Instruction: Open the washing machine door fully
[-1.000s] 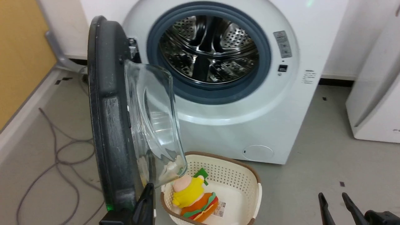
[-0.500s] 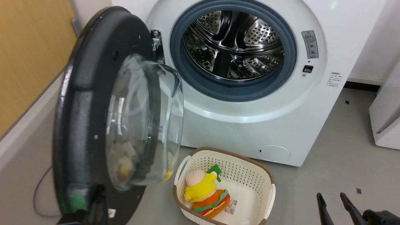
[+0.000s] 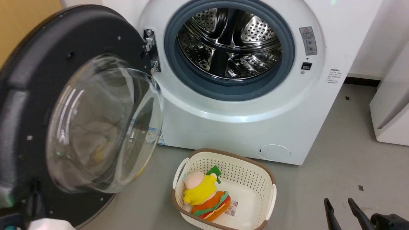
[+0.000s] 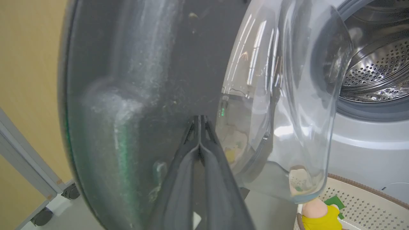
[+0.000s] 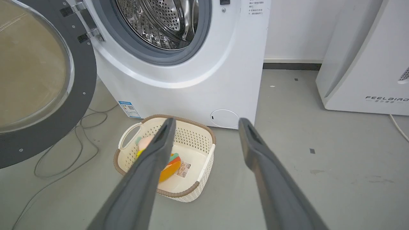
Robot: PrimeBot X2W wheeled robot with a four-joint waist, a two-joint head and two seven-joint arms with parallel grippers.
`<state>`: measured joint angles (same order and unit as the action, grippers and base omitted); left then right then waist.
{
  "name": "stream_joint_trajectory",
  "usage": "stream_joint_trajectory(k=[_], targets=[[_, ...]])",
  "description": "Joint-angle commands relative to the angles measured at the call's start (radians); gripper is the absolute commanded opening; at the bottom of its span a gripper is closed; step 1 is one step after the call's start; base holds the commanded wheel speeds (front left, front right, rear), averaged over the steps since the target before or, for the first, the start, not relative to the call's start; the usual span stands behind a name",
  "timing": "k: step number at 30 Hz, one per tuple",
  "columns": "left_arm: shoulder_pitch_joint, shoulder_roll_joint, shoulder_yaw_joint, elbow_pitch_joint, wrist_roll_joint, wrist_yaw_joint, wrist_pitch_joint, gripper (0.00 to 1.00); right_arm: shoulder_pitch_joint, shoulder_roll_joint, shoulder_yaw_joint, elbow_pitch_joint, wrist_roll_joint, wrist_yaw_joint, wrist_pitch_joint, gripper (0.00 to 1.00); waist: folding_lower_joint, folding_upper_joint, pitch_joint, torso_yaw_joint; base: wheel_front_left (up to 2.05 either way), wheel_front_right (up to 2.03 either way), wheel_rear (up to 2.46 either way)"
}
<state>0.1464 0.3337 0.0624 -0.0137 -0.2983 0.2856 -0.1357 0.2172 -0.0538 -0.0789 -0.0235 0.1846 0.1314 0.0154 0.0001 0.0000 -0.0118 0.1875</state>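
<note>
So here's where we're at. The washing machine door (image 3: 80, 118) is wide open on its metal hinge (image 3: 150, 48) on our left, well clear of the drum mouth (image 3: 228, 44), which is completely uncovered. In the head view the inner side of the door faces us, a black ring around the bulging glass bowl (image 3: 105, 134). The dark tip of our left claw (image 3: 35, 191) pokes up at the door's lower edge.

The left wrist view is where the contact gets clear. That claw's two fingers (image 4: 180, 179) are squeezed right together, no gap and nothing pinched between them. Their tips sit against the black inner face of the door, just beside the glass bowl.

Our right claw (image 3: 338, 206) sits low on the right, well apart from the door, fingers spread wide and holding nothing. Its own wrist view looks between them at the basket (image 5: 209, 153) on the floor (image 5: 303, 179) in front of the machine, with a plush toy (image 3: 199, 191) inside. That same view adds a few bits: cables (image 5: 80, 150) looping on the floor under the door, the small round white flap (image 5: 224, 118) low on the machine front, and a white appliance (image 5: 367, 64) off to the right.
</note>
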Motion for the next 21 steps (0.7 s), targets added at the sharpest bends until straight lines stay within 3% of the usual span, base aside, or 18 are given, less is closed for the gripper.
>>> stream_joint_trajectory(k=[1,12,21], targets=[[-0.03,0.022,0.015,0.02,0.0,-0.006,-0.011,0.0,-0.007,0.004,0.0,-0.005,-0.003,-0.001,-0.001,1.0,-0.0001,0.0,0.004,-0.005,0.0,0.0,0.0],[-0.137,0.111,0.117,0.196,-0.06,-0.03,-0.045,0.0,-0.022,0.004,0.001,0.002,-0.009,-0.001,0.01,1.0,-0.0001,0.0,0.02,-0.037,0.0,0.0,0.0],[-0.182,0.151,0.162,0.363,-0.097,-0.068,-0.092,0.0,-0.024,0.004,0.004,0.018,-0.003,-0.001,0.015,1.0,-0.0001,0.0,0.018,-0.056,0.0,0.0,0.0]])
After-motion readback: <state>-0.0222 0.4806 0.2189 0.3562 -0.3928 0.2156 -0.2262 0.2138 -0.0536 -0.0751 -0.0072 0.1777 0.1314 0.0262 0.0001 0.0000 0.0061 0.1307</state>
